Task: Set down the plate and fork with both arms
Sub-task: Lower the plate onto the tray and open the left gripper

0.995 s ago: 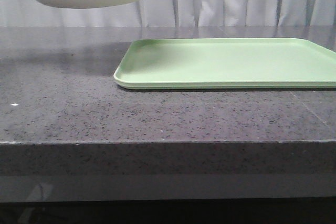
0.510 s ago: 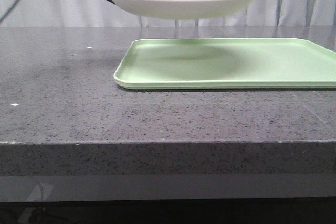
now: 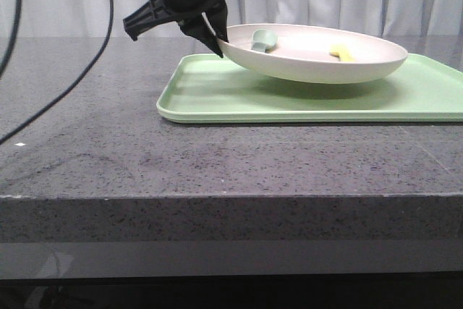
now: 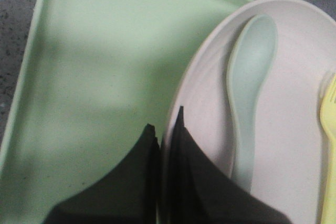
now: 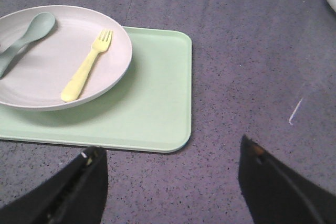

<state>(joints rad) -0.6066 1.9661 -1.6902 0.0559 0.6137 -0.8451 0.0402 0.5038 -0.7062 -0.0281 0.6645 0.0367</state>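
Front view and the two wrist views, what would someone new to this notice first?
The big cream plate held just above the middle of the green tray, pinched at its rim by the left gripper, whose black fingers clamp the edge. Next, the yellow fork and teal spoon lying inside the plate. The right gripper hangs open over the dark table, beside the tray.

green tray (image 3: 217, 95), teal spoon (image 4: 249, 82), grey countertop (image 3: 87, 142)
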